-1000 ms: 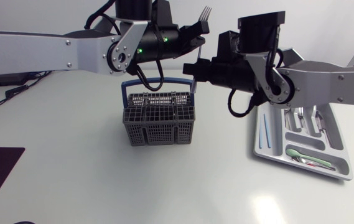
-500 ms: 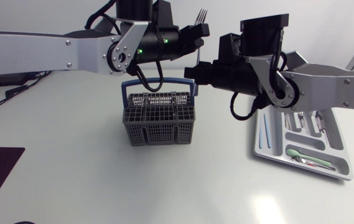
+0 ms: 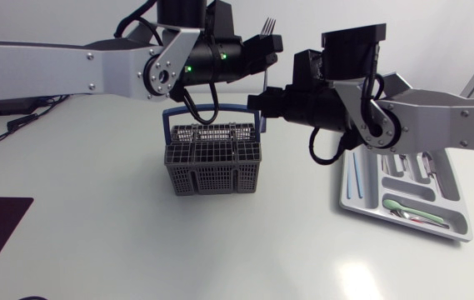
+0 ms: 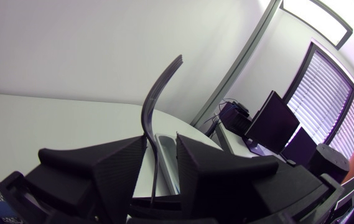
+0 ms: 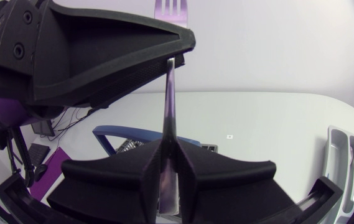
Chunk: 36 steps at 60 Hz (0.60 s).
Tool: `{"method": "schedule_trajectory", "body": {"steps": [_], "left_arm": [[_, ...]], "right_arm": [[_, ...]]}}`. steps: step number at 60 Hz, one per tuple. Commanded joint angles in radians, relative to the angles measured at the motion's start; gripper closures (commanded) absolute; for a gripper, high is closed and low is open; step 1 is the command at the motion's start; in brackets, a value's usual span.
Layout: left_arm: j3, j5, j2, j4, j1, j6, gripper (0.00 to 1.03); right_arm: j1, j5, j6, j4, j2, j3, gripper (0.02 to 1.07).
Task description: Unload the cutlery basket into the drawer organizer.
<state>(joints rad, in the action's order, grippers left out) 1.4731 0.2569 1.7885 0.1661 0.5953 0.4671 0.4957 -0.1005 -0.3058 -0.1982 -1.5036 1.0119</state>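
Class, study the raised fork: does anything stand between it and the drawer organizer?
The right arm does. The fork, held by the right pincer above the cutlery basket, has only tabletop and the right arm toward the drawer organizer.

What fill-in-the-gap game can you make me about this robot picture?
The right gripper holds a ____ with its prongs up. The cutlery basket has a ____ handle. The drawer organizer lies by the ____ arm.
Missing words: fork; blue; right.
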Motion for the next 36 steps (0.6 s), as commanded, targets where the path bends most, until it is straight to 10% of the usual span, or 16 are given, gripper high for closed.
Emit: {"method": "schedule_trajectory", "body": {"steps": [1, 36], "left_arm": [[0.021, 0.01, -0.035, -0.002, 0.009, -0.018, 0.42], [0.024, -0.001, -0.118, -0.065, -0.026, -0.13, 0.22]], "right_arm": [[0.001, -0.001, 0.017, -0.006, 0.026, -0.018, 1.01], [-0.123, -0.041, 0.06, 0.006, 0.065, -0.082, 1.01]]}}
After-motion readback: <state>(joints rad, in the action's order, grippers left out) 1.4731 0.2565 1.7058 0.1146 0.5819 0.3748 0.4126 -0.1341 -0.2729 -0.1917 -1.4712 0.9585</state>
